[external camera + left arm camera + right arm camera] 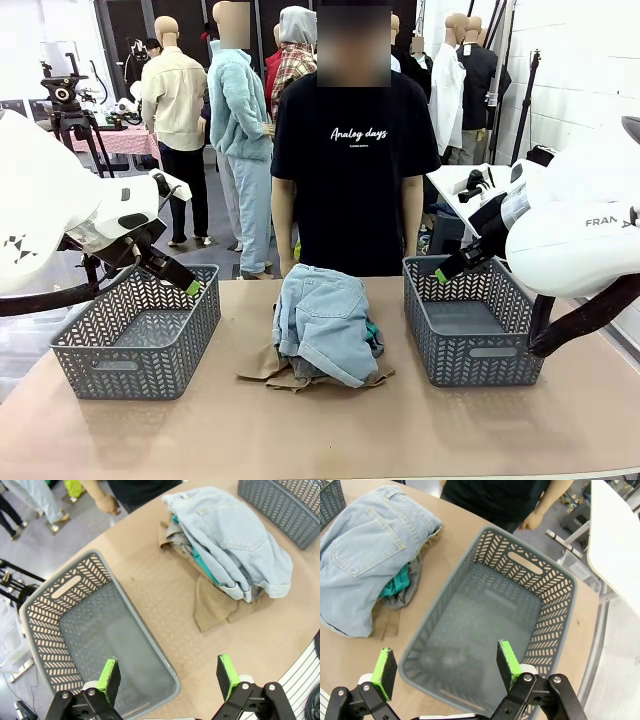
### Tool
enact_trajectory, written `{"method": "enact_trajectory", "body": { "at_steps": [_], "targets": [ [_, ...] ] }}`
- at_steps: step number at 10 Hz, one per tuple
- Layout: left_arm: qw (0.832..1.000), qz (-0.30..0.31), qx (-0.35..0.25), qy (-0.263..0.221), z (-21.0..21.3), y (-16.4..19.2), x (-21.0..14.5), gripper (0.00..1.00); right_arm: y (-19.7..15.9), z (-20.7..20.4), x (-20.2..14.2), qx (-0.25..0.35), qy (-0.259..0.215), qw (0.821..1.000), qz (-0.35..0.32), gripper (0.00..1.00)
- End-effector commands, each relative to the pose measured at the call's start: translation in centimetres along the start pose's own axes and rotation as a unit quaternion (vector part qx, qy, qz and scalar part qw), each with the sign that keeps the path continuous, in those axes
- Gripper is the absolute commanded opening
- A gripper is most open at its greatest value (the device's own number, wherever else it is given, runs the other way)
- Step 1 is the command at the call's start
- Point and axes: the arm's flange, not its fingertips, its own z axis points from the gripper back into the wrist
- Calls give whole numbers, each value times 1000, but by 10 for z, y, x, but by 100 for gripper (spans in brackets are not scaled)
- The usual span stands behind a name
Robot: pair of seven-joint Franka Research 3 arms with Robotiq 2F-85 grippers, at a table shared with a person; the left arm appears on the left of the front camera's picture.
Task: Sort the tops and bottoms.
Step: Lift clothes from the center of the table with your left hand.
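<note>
Both pincers open and empty, with the clothes heaped together between them.
Front view: the left pincer (190, 285) hangs above the left basket (130, 362) and the right pincer (442, 273) above the right basket (480, 352), with the jeans (325, 320) off toward the middle, topping the heap. Left wrist view: jaws apart, jeans (235, 540) far ahead, a teal top (200, 560) and tan top (212, 605) poking out beneath; a grab could lift several layers. Right wrist view: jaws apart over the right basket; a grey top (412, 580) tucked under the jeans may drag along.

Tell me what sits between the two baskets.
One clothes pile, denim on top, with bare table either side; the front view shows it.
</note>
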Motion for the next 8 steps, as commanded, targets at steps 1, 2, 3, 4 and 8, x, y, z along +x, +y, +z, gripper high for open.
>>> {"method": "enact_trajectory", "body": {
  "at_steps": [1,2,3,4,8],
  "targets": [
    [1000,0,6,-3,-2,2,0,100,0,-3,0,-2,-4,1000,0,100],
    [1000,0,6,-3,-2,2,0,100,0,-3,0,-2,-4,1000,0,100],
    [1000,0,6,-3,-2,2,0,100,0,-3,0,-2,-4,1000,0,100],
    [1000,0,6,-3,-2,2,0,100,0,-3,0,-2,-4,1000,0,100],
    [1000,0,0,0,0,0,0,100,0,-3,0,-2,-4,1000,0,100]
  ]
}}
